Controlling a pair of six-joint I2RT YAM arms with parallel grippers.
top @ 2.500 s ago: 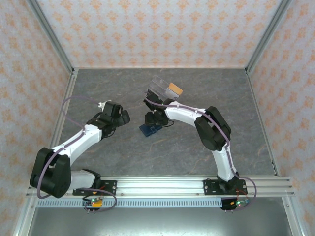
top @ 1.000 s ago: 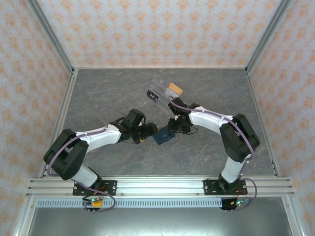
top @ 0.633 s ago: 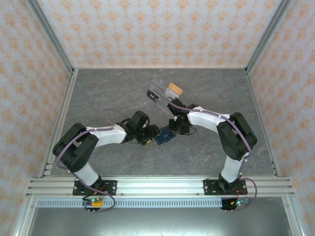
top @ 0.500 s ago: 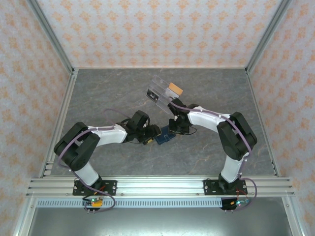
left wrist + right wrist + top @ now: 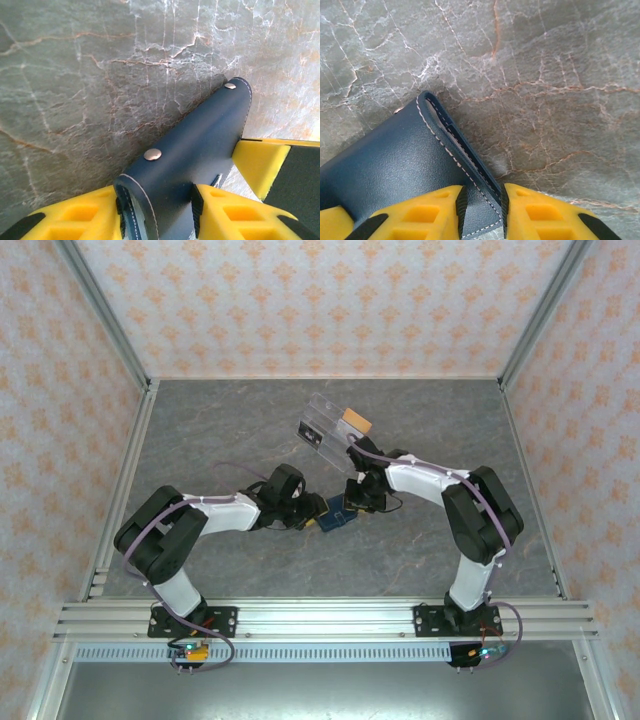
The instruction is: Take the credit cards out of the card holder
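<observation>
Two arms meet at the middle of the grey marbled table (image 5: 200, 430), both gripping the navy holder (image 5: 339, 520). The overhead view places the holder between the left gripper (image 5: 316, 514) and the right gripper (image 5: 352, 506), nearer the arms than a clear box (image 5: 322, 425) with an orange-tan card (image 5: 355, 421) at its right end. From up there the jaws themselves are too small to read.

The left wrist camera gives the detail. The left gripper (image 5: 157, 200) is narrowed onto the holder (image 5: 200, 140), with a yellow finger (image 5: 75, 220) pressed to each side of the folded leather. Two metal snaps (image 5: 152, 154) sit on the outer face, and another yellow pad (image 5: 256, 161) is just beside the holder's right edge.

The right wrist camera shows the right gripper (image 5: 483, 197) pinched narrow on a thin stitched edge of the holder (image 5: 390, 160), its yellow fingers (image 5: 545, 215) touching the leather on both sides, with whitish stitching running along the edge.

Whether the holder rests on the table or hangs just above it cannot be told.
</observation>
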